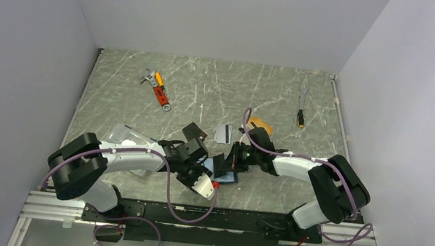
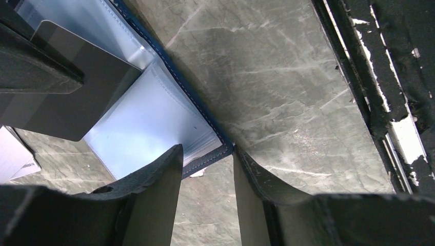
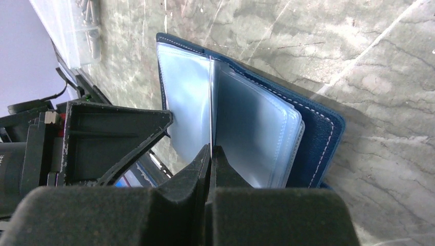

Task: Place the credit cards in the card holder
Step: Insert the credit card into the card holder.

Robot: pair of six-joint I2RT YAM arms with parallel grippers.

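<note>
The card holder [image 1: 227, 176] was found lying open on the table [image 1: 218, 92] at 6 o'clock, close to the near edge and between the two grippers. The right gripper [image 3: 210, 151] was found pressed together on the black card [image 2: 66, 102], which was presented edge-first among the clear inner sleeves [image 3: 256, 133]. The grip was judged to have been taken at the card's rear edge so that the free edge could be slid into a pocket. Whether that edge had entered a pocket could not be determined.

The left gripper [image 2: 208, 152] was seen with jaws apart and nothing clamped, straddling the holder's corner. One finger [image 3: 123, 136] was set against the outer sleeve, apparently to hold the pages spread.

The silver-white card [image 1: 223, 133] was noted at 12 o'clock of the holder and the orange-gold card [image 1: 263, 127] at 1 o'clock. Neither had been loaded.
</note>
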